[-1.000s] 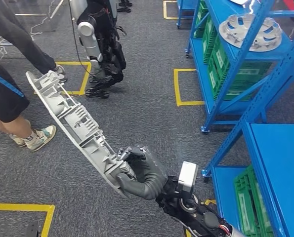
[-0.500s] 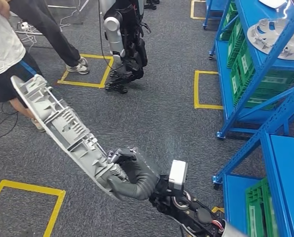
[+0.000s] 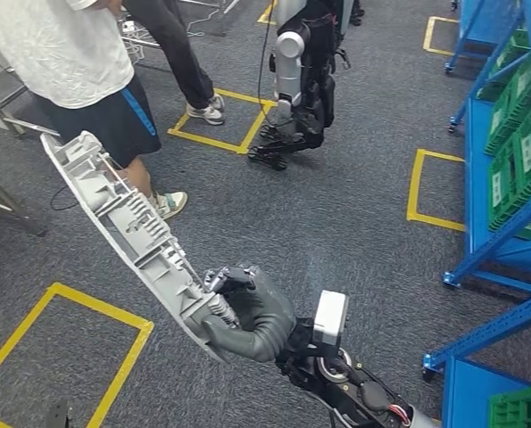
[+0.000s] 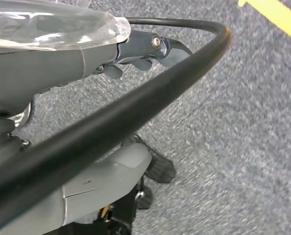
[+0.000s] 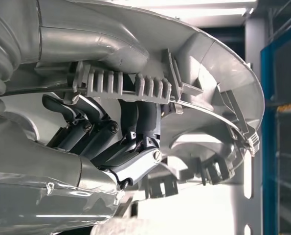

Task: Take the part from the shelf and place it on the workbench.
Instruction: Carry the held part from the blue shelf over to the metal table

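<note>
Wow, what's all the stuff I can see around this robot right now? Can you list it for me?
part: one, long grey ribbed plastic panel, held out over the carpet at a slant
blue shelving: blue metal frames, along the right side
green crates: several, green, on the blue shelves
floor markings: yellow tape squares, on the grey carpet
other robot: one, silver and black, standing at the far middle
people: two, at the far left, one in a white shirt and dark shorts, one in dark trousers
black cable: one, crossing the left wrist view
right hand: dark grey, grips the part's near end
left hand: dark fingers hanging over the carpet, holding nothing
</note>
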